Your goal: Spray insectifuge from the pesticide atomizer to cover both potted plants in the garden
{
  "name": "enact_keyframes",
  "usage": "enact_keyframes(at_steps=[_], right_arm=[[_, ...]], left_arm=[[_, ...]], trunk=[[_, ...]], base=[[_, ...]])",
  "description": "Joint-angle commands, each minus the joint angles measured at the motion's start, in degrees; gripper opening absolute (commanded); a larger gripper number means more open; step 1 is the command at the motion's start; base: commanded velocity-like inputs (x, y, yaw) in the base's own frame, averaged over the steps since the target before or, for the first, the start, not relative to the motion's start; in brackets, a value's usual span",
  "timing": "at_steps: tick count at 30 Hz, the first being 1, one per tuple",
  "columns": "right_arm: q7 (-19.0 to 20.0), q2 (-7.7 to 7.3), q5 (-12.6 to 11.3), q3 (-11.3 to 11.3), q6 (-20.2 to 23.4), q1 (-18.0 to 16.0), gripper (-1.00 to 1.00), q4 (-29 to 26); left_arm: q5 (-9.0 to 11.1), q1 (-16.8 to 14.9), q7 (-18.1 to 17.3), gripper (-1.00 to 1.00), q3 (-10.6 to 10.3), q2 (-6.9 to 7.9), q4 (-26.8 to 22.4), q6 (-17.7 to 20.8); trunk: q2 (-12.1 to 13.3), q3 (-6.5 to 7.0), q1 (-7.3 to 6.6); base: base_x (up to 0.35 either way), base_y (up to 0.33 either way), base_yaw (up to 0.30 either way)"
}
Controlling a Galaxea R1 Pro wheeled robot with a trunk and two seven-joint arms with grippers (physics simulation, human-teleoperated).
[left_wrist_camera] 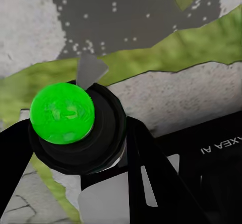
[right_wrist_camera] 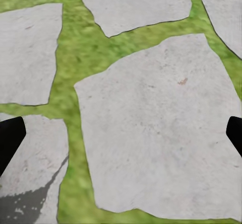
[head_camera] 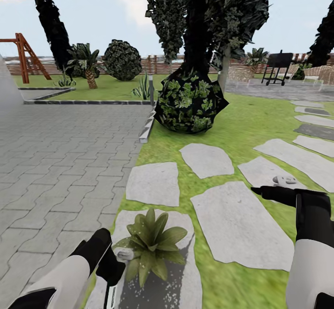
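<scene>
One potted plant [head_camera: 150,244], a rosette of pointed green leaves, sits low in the head view on a stone slab [head_camera: 153,184]; a dark speckled patch [left_wrist_camera: 136,17] spreads around it. My left gripper [head_camera: 112,266] is right beside the plant's left side, shut on the pesticide atomizer [left_wrist_camera: 61,113], seen end-on as a green round shape in a black ring. Its pale nozzle [head_camera: 124,254] points at the leaves. My right gripper [head_camera: 260,191] hangs open above a large slab [right_wrist_camera: 156,128], its fingertips [right_wrist_camera: 10,138] wide apart. The second potted plant is out of view.
A round leafy bush [head_camera: 190,100] and tree trunks stand ahead on the lawn. Grey paving [head_camera: 60,151] with a kerb [head_camera: 146,130] lies to the left. More slabs [head_camera: 315,135] run off right. A black grill [head_camera: 277,68], fence and red swing frame [head_camera: 23,56] are far back.
</scene>
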Motion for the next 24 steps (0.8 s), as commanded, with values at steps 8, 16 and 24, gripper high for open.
enact_keyframes(at_steps=[8,16,24], right_arm=[[0.6,0.01,0.6,-0.1,0.1,-0.1,1.0,-0.2],[0.6,0.01,0.6,-0.1,0.1,-0.1,1.0,-0.2],[0.6,0.01,0.6,-0.2,0.1,-0.1,1.0,-0.2]], left_arm=[[-0.6,-3.4,-0.4,-1.0,-13.0,-0.1,-0.1,0.4],[-0.6,-4.3,-0.5,-1.0,-14.2,-0.09,-0.1,0.4],[-0.6,-0.1,-0.5,-1.0,-14.4,-0.06,-0.1,0.3]], trunk=[[0.0,-0.12,-0.01],[0.0,-0.12,-0.01],[0.0,-0.12,-0.01]], base=[[0.0,0.0,0.033],[0.0,0.0,0.0],[0.0,0.0,0.0]])
